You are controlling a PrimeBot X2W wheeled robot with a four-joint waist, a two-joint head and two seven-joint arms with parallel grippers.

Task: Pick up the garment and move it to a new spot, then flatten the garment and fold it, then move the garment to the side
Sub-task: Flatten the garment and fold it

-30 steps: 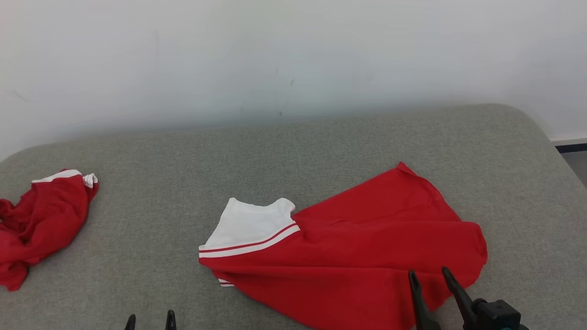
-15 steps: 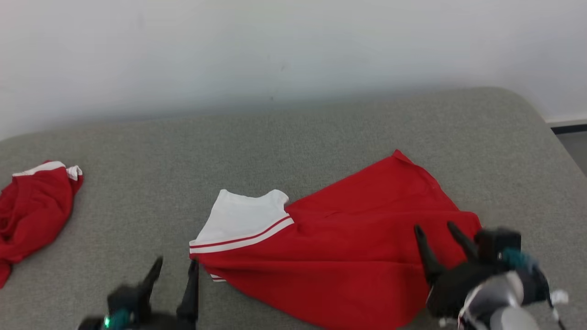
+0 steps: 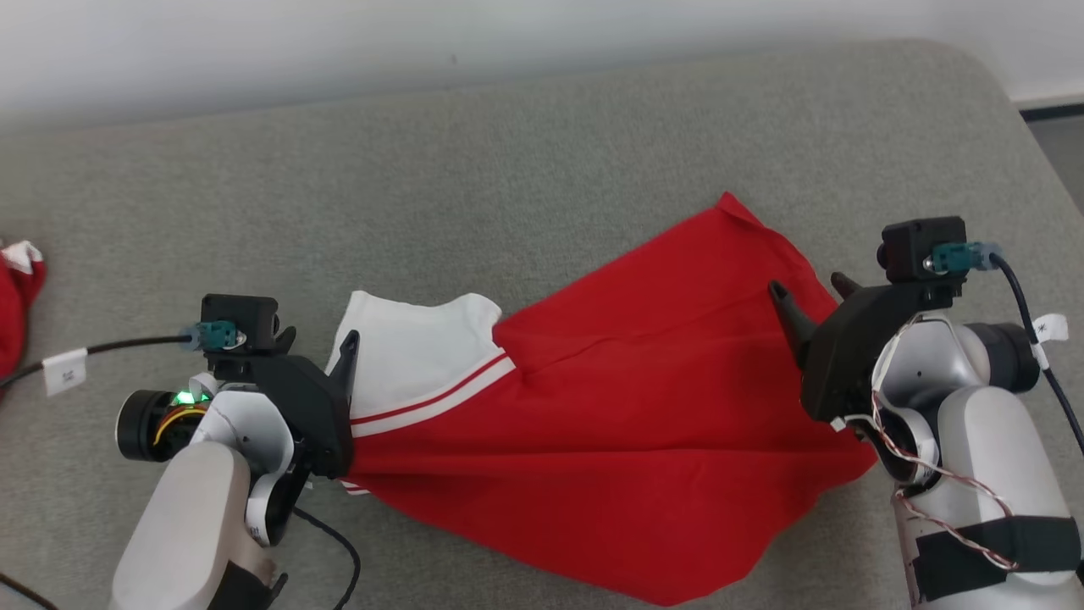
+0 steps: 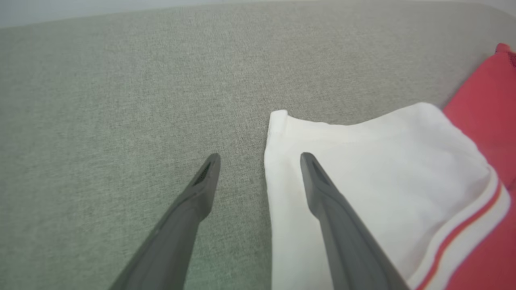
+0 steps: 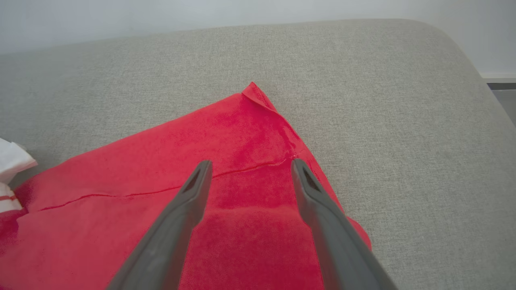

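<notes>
Both arms have come forward since a moment ago, when little more than the fingertips showed at the bottom of the head view. My head has tipped down too, so the whole picture has shifted. As far as I can judge, the red garment (image 3: 610, 424) has not moved. It lies loosely spread and partly folded over itself on the grey upholstered surface (image 3: 550, 144), right of the middle, with its white sleeve section (image 3: 415, 347) toward my left. My left claw (image 4: 260, 157) is spread wide and holds nothing. It straddles the outer edge of that white section, with one finger over the cloth and the other over bare upholstery. My right claw (image 5: 252, 162) is just as wide and just as empty, with both fingers above the red cloth near its far right corner. I cannot tell whether any fingertip touches the fabric yet. I take this to mean I am lined up on two opposite ends for the first lift, and nothing is gripped so far. A second crumpled red garment (image 3: 17, 288) lies well apart at the far left edge.
</notes>
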